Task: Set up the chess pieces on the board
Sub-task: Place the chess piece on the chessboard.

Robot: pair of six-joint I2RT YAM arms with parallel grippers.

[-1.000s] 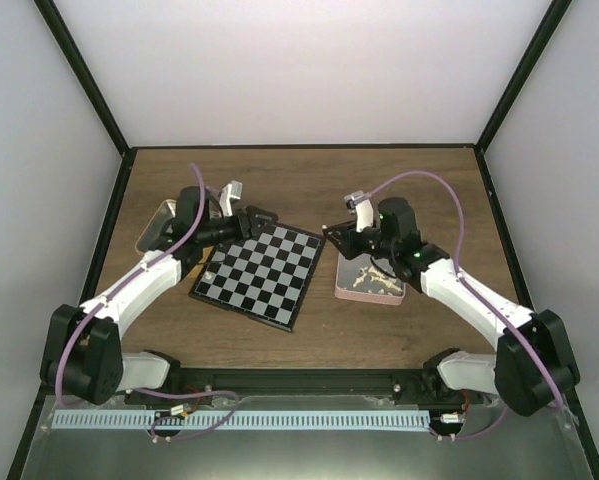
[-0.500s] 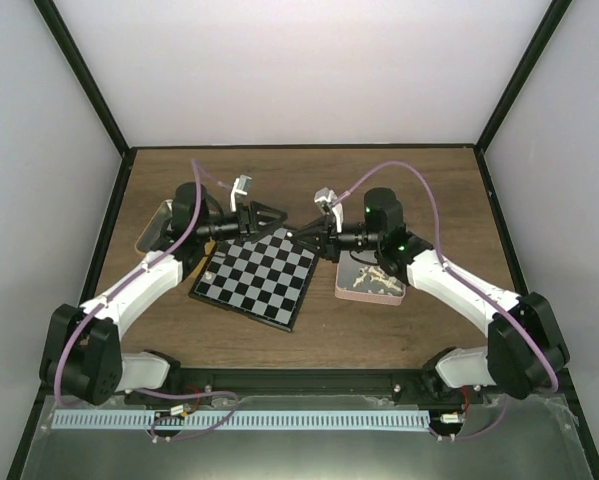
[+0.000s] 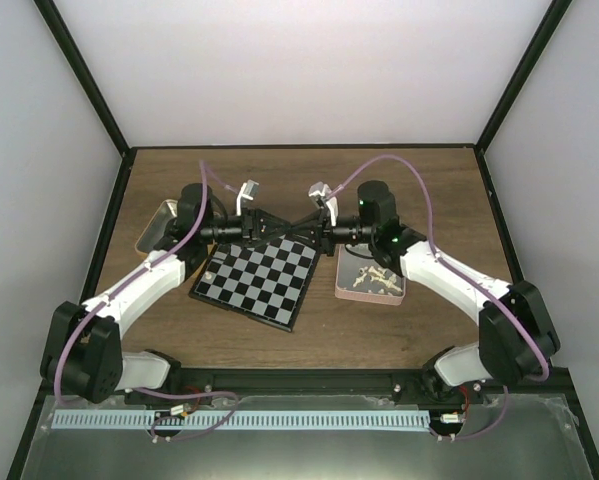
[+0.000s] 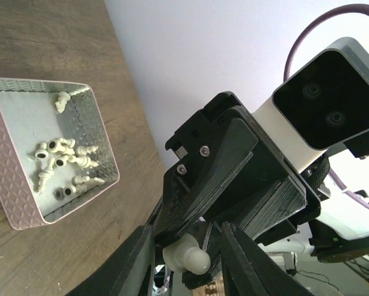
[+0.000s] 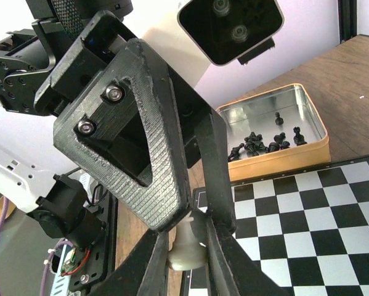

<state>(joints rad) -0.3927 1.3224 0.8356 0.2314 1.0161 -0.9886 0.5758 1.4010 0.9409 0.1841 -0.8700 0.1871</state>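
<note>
- From above, my left gripper [image 3: 277, 228] and right gripper [image 3: 306, 229] meet nose to nose over the far edge of the board [image 3: 254, 285]; whatever sits between them is too small to make out from here, and I see one pale figure standing on the squares, near the board's left corner
- The pink tin [image 3: 341, 290] lies just right of the board on the table [image 3: 419, 180], with a heap of pale figures inside
- Left wrist view: a white piece [image 4: 185, 258] sits between my left fingers [image 4: 135, 265], its round head toward the lens; a sliver of gap shows on each side, so I read these jaws as parted and not yet gripping
- Right wrist view: the piece is pinched low between my right fingers [image 5: 218, 253], which are clenched on it, above the board's edge, with the tan tin [image 5: 289, 157] of black pieces [image 5: 258, 145] beyond
- I judge this a hand-over, so I would seat the left pads squarely on the stem below the head and get a firm hold before the right lets go
- I would keep both wrists steady, ease the right open without tugging, then draw the arms straight apart, staying over the board so a slip lands there
</note>
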